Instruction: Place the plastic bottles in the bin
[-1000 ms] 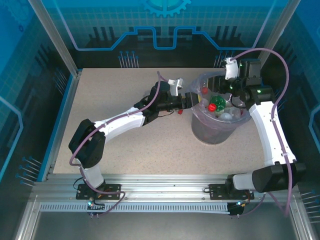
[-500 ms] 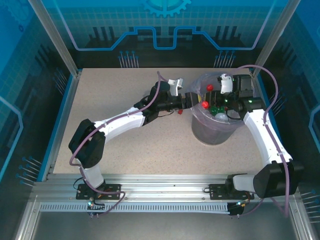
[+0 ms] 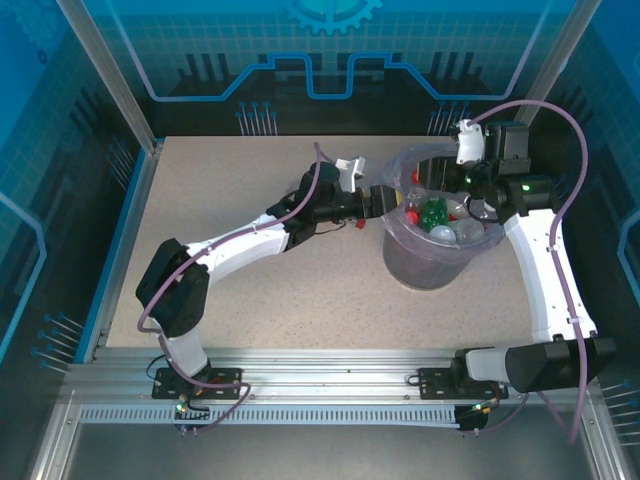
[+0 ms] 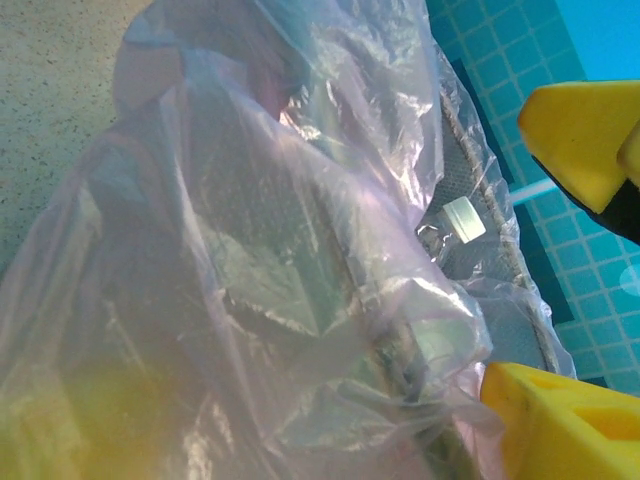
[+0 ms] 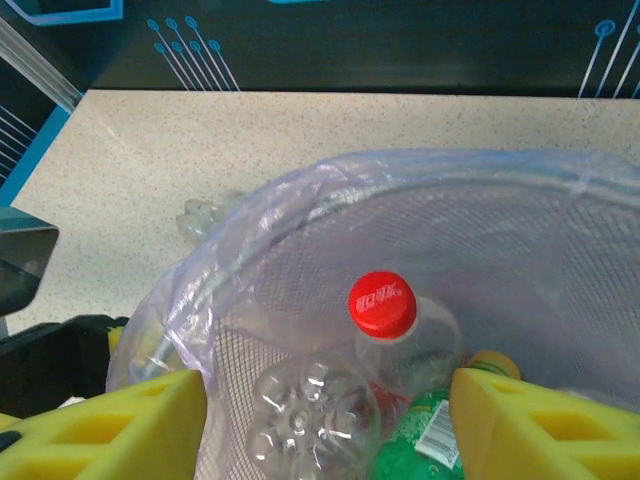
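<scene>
Plastic bottles [image 3: 440,222] piled in bin [image 3: 425,272]

The bin stands toward the table's [image 3: 220,190] far right corner. You see a red-capped bottle [image 5: 382,303] on top, with a green bottle [image 3: 433,212] beside it. Your right gripper [image 5: 330,405] hangs over the bin, fingers spread wide, holding nothing. Your left gripper [image 4: 520,250] sits at the bin's left rim, fingers apart and empty, lavender bag [image 4: 250,250] close in front.

Crinkly, glossy see-through plastic bag [image 4: 300,250] lines a dark mesh bin [image 3: 425,268] — clear shiny plastic bottles [image 5: 410,345] inside; matt speckled table [image 3: 300,300].
</scene>
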`<state>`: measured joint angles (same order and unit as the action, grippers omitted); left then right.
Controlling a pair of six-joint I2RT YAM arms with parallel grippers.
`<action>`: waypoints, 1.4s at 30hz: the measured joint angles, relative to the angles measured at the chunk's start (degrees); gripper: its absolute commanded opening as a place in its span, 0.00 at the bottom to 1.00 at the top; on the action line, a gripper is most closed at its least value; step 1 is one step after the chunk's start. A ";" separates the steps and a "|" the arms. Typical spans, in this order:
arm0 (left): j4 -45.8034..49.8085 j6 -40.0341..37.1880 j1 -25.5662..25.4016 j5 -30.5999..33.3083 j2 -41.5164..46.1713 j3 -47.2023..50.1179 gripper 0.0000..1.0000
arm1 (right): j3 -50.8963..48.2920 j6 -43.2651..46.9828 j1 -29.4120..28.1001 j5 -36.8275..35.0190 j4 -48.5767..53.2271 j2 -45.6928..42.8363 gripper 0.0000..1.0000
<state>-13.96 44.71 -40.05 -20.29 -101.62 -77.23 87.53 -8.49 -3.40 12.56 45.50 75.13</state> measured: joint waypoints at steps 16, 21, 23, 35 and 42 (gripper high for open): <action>16.02 -4.31 4.42 9.55 12.72 1.84 0.99 | -0.22 -0.04 0.50 1.42 2.69 -6.64 0.69; 22.10 1.05 10.08 16.00 14.29 2.27 0.99 | -2.47 -0.50 0.61 1.42 2.51 -7.85 0.70; 24.26 3.50 12.20 17.62 12.61 2.29 0.99 | -3.32 -0.94 0.63 1.49 2.49 -8.94 0.70; 38.95 15.96 14.62 21.11 -9.51 -7.69 0.96 | -9.18 -1.64 0.85 0.94 2.49 -14.27 0.70; 41.44 19.91 14.16 21.09 -15.80 -16.04 0.97 | -11.67 -1.64 0.85 0.28 2.47 -14.53 0.70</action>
<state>27.49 64.62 -25.89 0.80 -117.43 -93.27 75.85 -10.13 -2.55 12.84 47.97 60.60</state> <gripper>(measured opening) 0.972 0.702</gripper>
